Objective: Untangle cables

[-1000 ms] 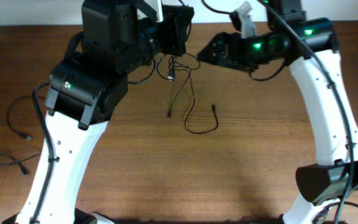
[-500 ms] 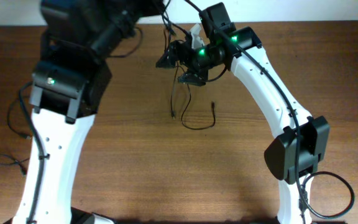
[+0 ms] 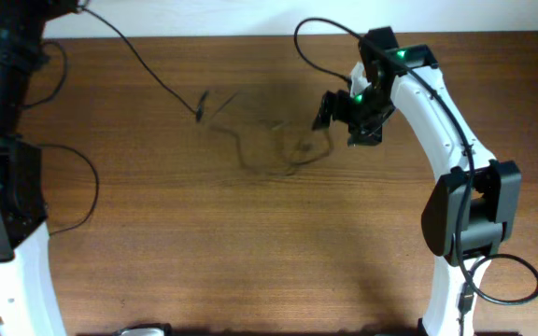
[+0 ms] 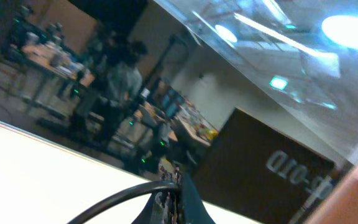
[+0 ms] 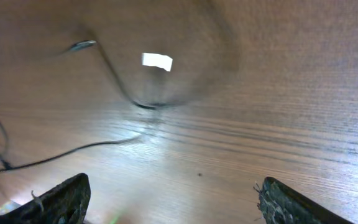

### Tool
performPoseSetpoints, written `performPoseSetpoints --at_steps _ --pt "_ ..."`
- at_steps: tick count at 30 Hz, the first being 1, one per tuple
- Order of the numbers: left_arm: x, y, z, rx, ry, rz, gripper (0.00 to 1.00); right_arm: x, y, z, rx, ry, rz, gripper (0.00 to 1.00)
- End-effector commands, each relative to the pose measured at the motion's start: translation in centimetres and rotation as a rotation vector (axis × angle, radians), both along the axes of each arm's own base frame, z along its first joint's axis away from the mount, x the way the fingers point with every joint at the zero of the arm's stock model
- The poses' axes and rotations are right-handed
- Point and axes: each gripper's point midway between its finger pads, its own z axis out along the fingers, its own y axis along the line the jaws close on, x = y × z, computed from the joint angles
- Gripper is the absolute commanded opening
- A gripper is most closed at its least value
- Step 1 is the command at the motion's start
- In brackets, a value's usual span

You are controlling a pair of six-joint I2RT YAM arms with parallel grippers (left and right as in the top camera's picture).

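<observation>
Seemingly light, limp and apt to snag, the thin cords (image 5: 73, 152) lie on the bench (image 3: 250, 261) just ahead of the right jaws, which stand wide apart and empty, so best pinch one strand near its plug (image 5: 82, 45), while the left jaws are pressed together

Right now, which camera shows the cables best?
Overhead: it takes in the whole spread of cables on the table, though blurred. Right wrist catches only a few strands. Left wrist faces the room, with one dark cord at the bottom.
</observation>
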Motion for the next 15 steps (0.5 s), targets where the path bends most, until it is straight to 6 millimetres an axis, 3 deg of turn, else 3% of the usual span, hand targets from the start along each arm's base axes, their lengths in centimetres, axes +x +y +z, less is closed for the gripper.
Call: performPoseSetpoints --at_steps 1,3,6,9,11,15 --pt "-0.7 0.3 0.6 0.008 -0.015 -0.003 0.00 -0.6 -0.3 -1.6 -0.028 0.011 0.043 0.88" --pt "-0.8 -1.0 0.1 0.027 0.003 -0.082 0.00 -0.5 1.2 -0.6 0.066 -0.026 0.104 0.89" --pt "-1.0 -2.5 -0.3 0.050 0.014 -0.168 0.00 0.0 4.5 3.8 0.279 -0.135 0.222 0.89" --pt "-1.7 -5.1 -0.7 0.080 0.021 -0.308 0.00 0.4 6.5 7.9 0.337 -0.242 0.284 0.89" --pt "-2.3 -8.4 -1.4 0.098 0.034 -0.471 0.00 0.3 7.7 11.3 0.410 -0.302 0.313 0.90" --pt "-5.3 -15.4 -0.8 0.186 -0.070 -0.809 0.00 -0.2 8.1 14.7 0.470 -0.327 0.305 0.90"
